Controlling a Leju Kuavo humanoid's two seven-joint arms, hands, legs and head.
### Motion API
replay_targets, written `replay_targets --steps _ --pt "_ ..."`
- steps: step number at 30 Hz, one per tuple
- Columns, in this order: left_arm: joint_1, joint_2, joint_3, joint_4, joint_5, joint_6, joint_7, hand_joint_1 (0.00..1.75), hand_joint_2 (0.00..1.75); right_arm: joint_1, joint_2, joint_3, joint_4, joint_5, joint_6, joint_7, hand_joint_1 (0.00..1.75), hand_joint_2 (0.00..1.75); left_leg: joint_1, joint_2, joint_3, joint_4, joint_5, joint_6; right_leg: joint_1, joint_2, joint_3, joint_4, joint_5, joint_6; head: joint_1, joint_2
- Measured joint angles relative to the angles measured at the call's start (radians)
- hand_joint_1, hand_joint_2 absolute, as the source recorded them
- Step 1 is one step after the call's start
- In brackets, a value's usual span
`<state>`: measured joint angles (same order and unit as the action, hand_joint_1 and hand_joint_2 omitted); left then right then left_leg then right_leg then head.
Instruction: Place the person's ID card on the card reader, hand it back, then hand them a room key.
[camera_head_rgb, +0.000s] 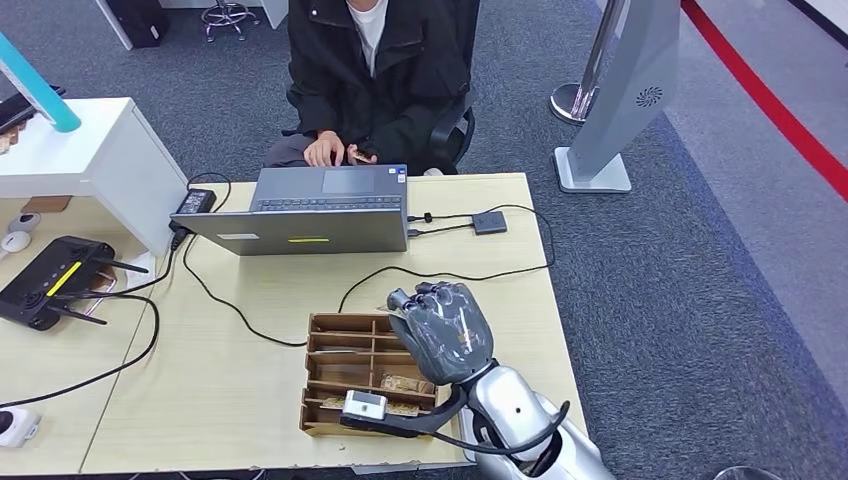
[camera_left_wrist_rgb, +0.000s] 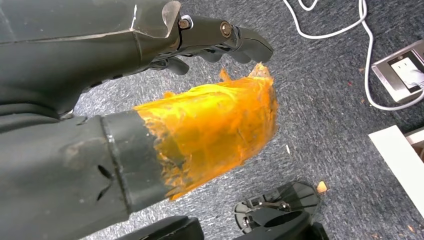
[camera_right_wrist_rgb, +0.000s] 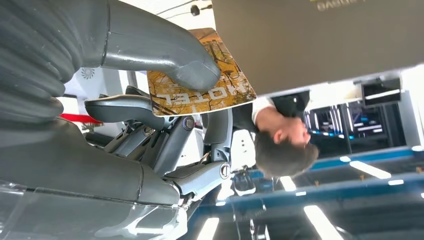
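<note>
Right hand (camera_head_rgb: 443, 330) is hovering above the wooden card tray (camera_head_rgb: 345, 372) on the desk (camera_head_rgb: 260, 320), back of the hand toward the head camera, fingers curled. In the right wrist view the thumb (camera_right_wrist_rgb: 165, 55) is pressing down on a hotel key card (camera_right_wrist_rgb: 200, 80) (autumn-leaf print, "HOTEL" lettering) while the darker fingers (camera_right_wrist_rgb: 125, 107) are backing it from the other side, so this hand is pinching the card near one edge, with most of the card projecting past the thumb tip toward the laptop (camera_head_rgb: 315, 212) and the seated person (camera_head_rgb: 375, 70) beyond. Handling judgement: the card looks thin, light, stiff and glossy, so it is probably prone to sliding or pivoting under a single-point pinch; keeping the grip on the near edge is leaving the far half free for the person to take, which suits a handover. Pressure should be firm but flat, since a bent card could spring out. Left hand (camera_left_wrist_rgb: 150, 120) is hanging low over grey carpet, thumb wrapped in orange tape, fingers open and holding nothing. More cards are lying in the tray compartments just beneath the right hand.
</note>
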<state>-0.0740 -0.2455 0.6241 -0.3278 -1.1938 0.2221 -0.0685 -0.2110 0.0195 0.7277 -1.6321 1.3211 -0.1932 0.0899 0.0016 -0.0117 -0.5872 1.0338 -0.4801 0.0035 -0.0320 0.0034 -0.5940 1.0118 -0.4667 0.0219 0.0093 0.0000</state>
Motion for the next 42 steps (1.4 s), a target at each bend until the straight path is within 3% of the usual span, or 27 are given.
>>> replay_targets --steps 16,32,42 --pt "0.014 -0.004 0.002 -0.014 0.004 0.002 -0.023 0.00 0.00 0.024 -0.031 -0.014 -0.241 0.001 -0.101 -0.051 1.75 1.75 0.000 0.000 0.000 0.000 0.000 0.000 0.000 0.000 0.000 0.000 0.000 0.000 0.000 0.000" --pt "0.014 -0.005 0.002 -0.014 0.002 0.002 -0.024 0.00 0.00 0.026 -0.043 -0.015 -0.273 -0.003 -0.103 -0.054 1.75 1.75 0.000 0.000 0.000 0.000 0.000 0.000 0.000 0.000 0.000 0.000 0.000 0.000 0.000 0.000" --pt "0.008 -0.008 0.002 -0.014 -0.019 0.002 -0.026 0.00 0.00 0.008 -0.043 -0.022 -0.260 -0.013 -0.158 -0.090 1.75 1.75 0.000 0.000 0.000 0.000 0.000 0.000 0.000 0.000 0.000 0.000 0.000 0.000 0.000 0.000"
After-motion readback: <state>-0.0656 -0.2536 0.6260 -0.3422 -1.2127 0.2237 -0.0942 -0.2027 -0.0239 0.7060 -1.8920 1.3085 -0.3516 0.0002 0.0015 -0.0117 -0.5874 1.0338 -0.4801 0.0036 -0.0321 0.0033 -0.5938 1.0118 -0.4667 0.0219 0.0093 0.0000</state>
